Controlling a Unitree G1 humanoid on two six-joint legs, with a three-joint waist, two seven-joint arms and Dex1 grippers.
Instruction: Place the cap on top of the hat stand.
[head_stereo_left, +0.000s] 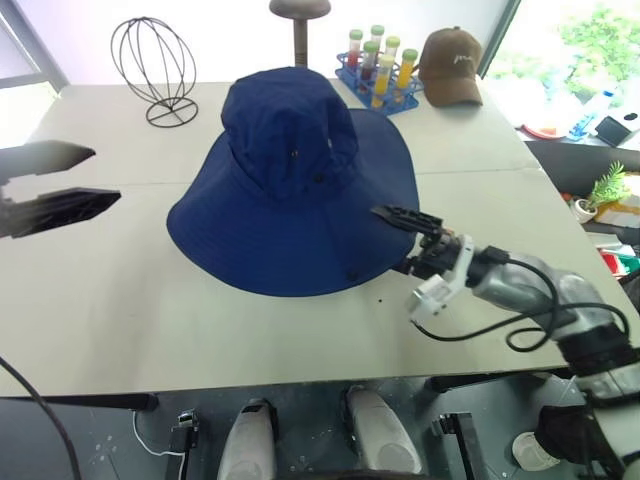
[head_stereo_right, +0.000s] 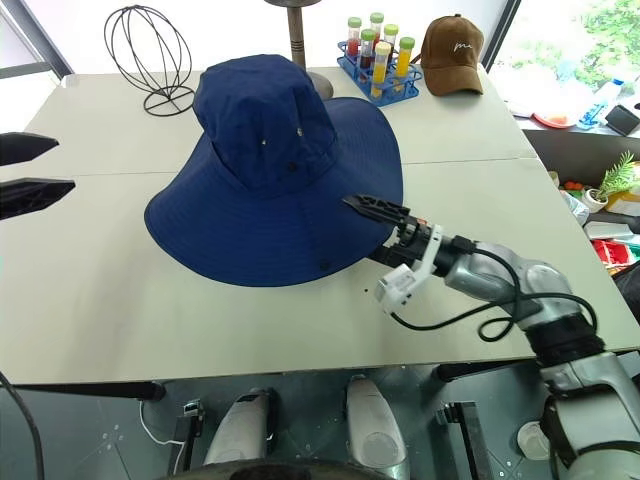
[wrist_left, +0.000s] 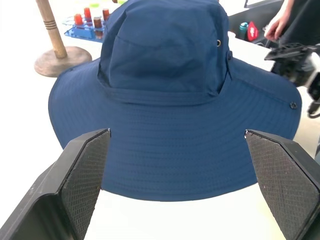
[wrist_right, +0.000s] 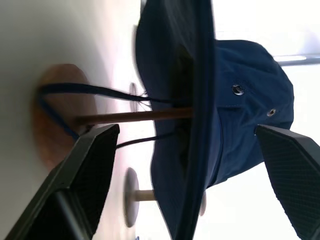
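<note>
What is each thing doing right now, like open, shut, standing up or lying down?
Cap: sitting on the hat stand, brim hanging free.
Hat stand: upright under the cap, a hat cord draped over its base.
Right gripper: open, at the brim's edge, holding nothing.
Left gripper: open, apart from the cap.
Wire stand: upright, bare.
Brown cap: resting on the table.
Tubes: upright in their blue rack.

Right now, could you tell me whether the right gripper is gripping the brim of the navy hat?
No: the right gripper has its fingers spread wide, at the brim's edge but not closed on it.
</note>
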